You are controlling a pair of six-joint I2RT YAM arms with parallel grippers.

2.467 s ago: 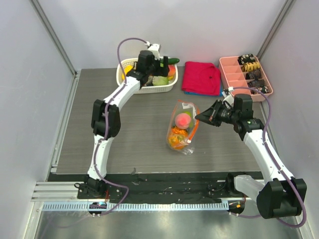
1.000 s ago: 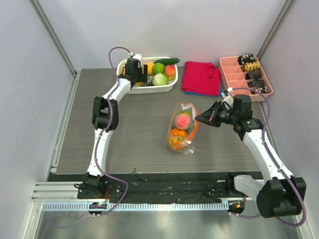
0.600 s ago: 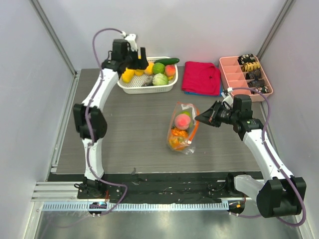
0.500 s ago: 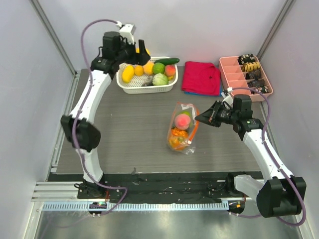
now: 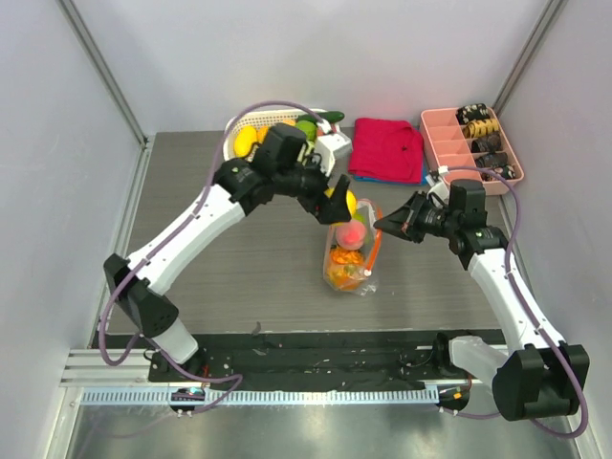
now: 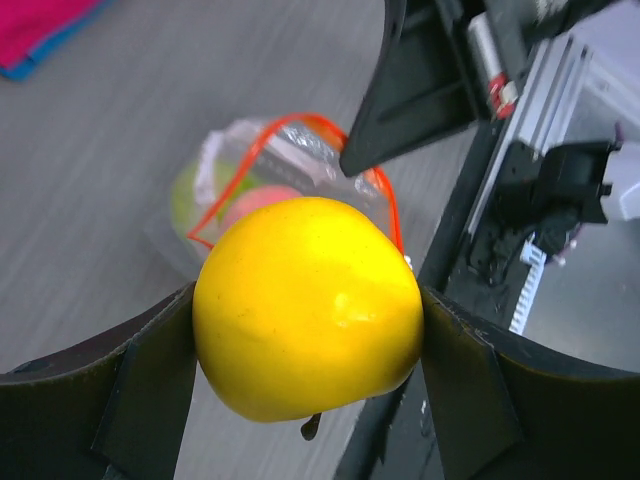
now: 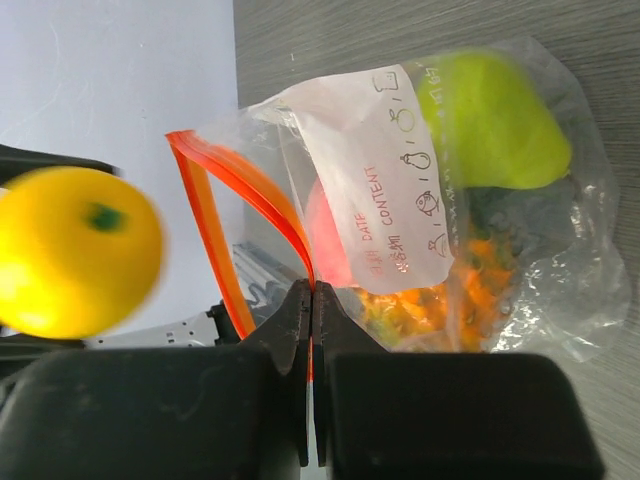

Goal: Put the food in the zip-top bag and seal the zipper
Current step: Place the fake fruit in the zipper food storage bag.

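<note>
Grey wood-grain table [image 5: 249, 277] carries the zip-top bag [image 5: 359, 277] near its middle, with its mouth gaping toward the far side. The right gripper [image 7: 311, 292] has its jaws pressed together on the zipper [image 7: 215, 165] at the mouth's edge. The left gripper [image 5: 335, 208] hangs just above that mouth, jaws spread wide and clamped on a round yellow fruit [image 6: 308, 320]. Inside the bag lie a pink peach [image 5: 353, 230], a frilly orange piece [image 5: 338, 264] and a green piece [image 7: 495, 120].

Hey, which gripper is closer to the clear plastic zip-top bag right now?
Right. The right gripper pinches the orange-red zipper strip of the clear plastic zip-top bag, jaws shut on it. The left gripper hangs above the bag's mouth, holding a round yellow toy fruit.
</note>
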